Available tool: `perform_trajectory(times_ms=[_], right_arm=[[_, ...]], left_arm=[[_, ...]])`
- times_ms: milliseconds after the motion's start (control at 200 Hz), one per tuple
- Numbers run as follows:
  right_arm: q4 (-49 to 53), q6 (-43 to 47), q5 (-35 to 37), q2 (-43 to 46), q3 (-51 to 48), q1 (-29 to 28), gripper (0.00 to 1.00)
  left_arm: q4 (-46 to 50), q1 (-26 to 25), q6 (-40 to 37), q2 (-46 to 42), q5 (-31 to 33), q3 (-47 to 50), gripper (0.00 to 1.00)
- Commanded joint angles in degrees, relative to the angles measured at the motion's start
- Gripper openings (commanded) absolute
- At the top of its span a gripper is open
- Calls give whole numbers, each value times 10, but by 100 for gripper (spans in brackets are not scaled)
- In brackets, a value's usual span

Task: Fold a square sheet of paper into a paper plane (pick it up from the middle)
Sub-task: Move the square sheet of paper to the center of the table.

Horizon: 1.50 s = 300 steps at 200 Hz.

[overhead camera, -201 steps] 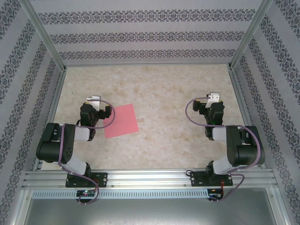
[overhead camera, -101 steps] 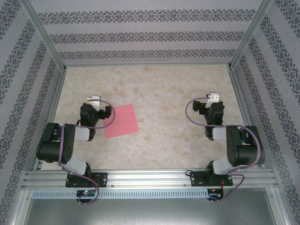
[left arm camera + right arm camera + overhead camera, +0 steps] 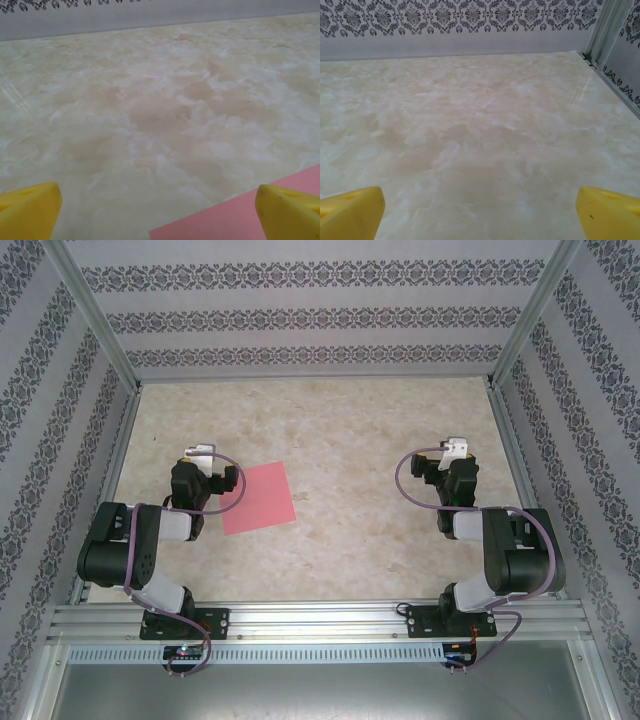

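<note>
The square sheet of paper (image 3: 260, 498) is pink-red and lies flat and unfolded on the marbled table, left of centre. The paper plane is out of view. My left gripper (image 3: 198, 462) hovers low just left of the sheet, open. In the left wrist view its yellow fingertips (image 3: 30, 207) stand wide apart around the gripper midpoint (image 3: 159, 209), and a corner of the sheet (image 3: 225, 220) reaches in beside the right finger. My right gripper (image 3: 455, 458) is open over bare table on the right side, its midpoint (image 3: 480, 210) between yellow fingertips (image 3: 607, 212) with nothing in them.
The beige marbled table (image 3: 340, 430) is enclosed by patterned walls (image 3: 300, 315) at the back and sides, with metal frame posts (image 3: 525, 315) at the corners. A metal rail (image 3: 320, 620) carries both arm bases at the near edge.
</note>
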State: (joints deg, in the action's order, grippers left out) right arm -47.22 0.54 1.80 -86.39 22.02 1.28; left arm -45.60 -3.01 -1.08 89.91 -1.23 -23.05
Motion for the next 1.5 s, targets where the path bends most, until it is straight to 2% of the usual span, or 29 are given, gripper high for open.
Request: perform_trajectory(times_ms=[0,754,864,924,1024,1109,1244,1294,1324,1444,1494], right_arm=[[-22,-5,-9,6,5,4,98],[-15,-5,15,6,8,-3,98],[-27,-13,-5,8,2,9,98],[-15,-6,-2,42,-6,3,98],[184,-39,36,132,47,-5,98],[315,-78,30,206,86,-10,98],[495,-251,12,284,146,-8,98],[574,-302,-20,294,176,-5,98],[586,-321,-34,297,179,-5,98],[532,-378,-198,301,146,-4,98],[538,-404,-215,303,142,-20,98]], left_arm=[[-19,6,-9,-6,-10,-8,100],[-22,6,-8,-8,-9,-6,100],[64,6,-4,-68,-11,-23,100],[96,6,5,-105,-6,-22,100],[123,8,38,-168,26,-4,100],[177,9,68,-221,37,-13,100],[329,10,154,-281,43,-73,100],[399,10,192,-286,47,-111,100],[438,9,209,-287,41,-132,100],[582,10,256,-288,11,-208,100],[628,10,295,-293,28,-220,100]])
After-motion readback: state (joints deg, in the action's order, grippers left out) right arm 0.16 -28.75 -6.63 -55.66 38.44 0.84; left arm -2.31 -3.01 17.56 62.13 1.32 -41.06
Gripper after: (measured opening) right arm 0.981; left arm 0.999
